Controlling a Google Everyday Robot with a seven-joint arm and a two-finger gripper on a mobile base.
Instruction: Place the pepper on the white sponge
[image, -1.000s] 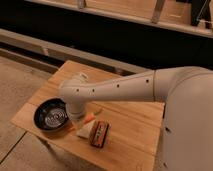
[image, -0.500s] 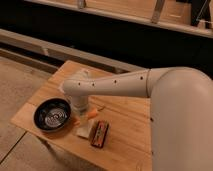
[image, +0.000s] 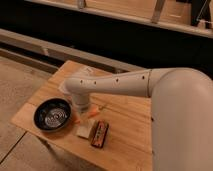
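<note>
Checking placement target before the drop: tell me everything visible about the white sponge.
The white sponge is a small, flat, cream-white rectangular pad, soft-looking, lying flat on the wooden table near its front edge. The dark red-brown block sits right against its right side; the black bowl is to its left. Nothing rests on it. The hand is just behind it, near the pepper.

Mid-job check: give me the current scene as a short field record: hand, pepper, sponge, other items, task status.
hand: hidden under the arm's wrist, low over the table beside the black bowl
pepper: orange, showing by the wrist, just above the white sponge
white sponge: flat on the table, near the front edge
other items: red-brown block right beside the sponge
task status: the pepper is not yet released
</note>
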